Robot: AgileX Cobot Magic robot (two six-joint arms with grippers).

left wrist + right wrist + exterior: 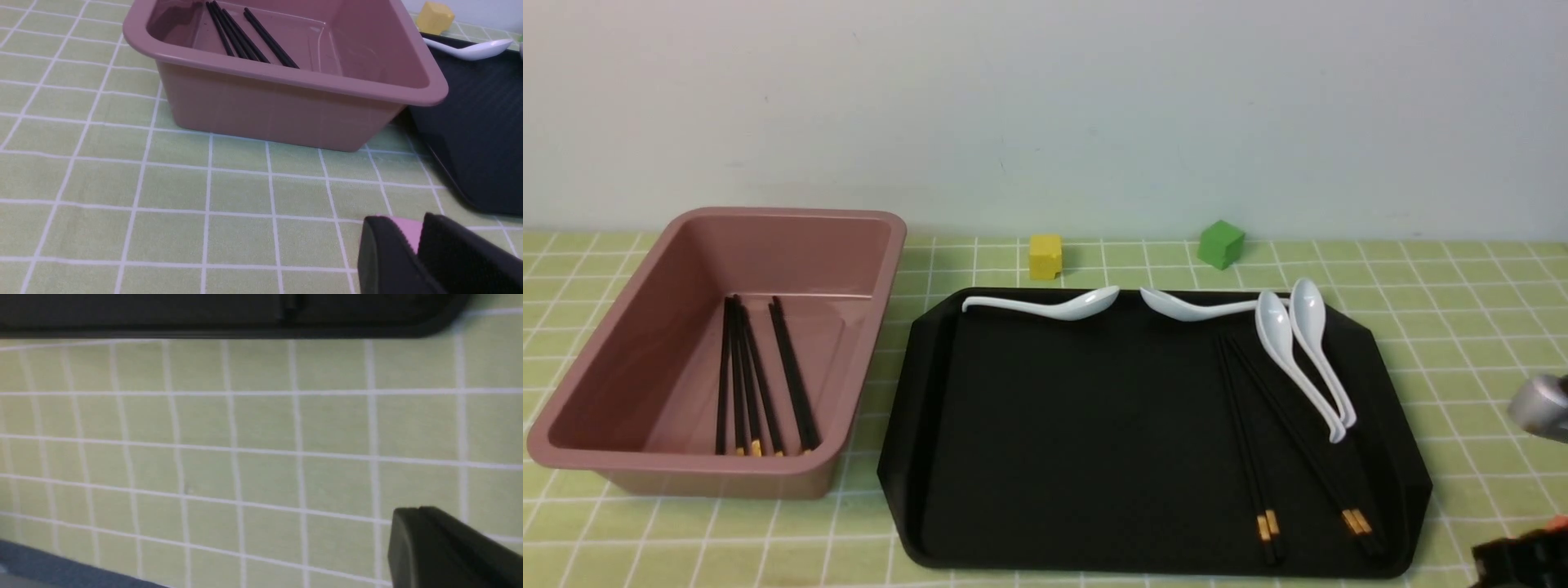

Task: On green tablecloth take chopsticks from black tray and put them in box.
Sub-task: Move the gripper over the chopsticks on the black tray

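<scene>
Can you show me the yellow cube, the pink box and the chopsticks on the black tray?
yellow cube [1045, 256]: front view, its front face.
pink box [637, 351]: front view, its left inside wall.
chopsticks on the tray [1246, 437]: front view, middle of the left pair.

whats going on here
A two-armed robot is clearing chopsticks off a tray into a box. Several chopsticks already lie in the box; two pairs are left on the tray beside four spoons. The left pincer hangs over the cloth near the box, with no chopsticks seen in it.
</scene>
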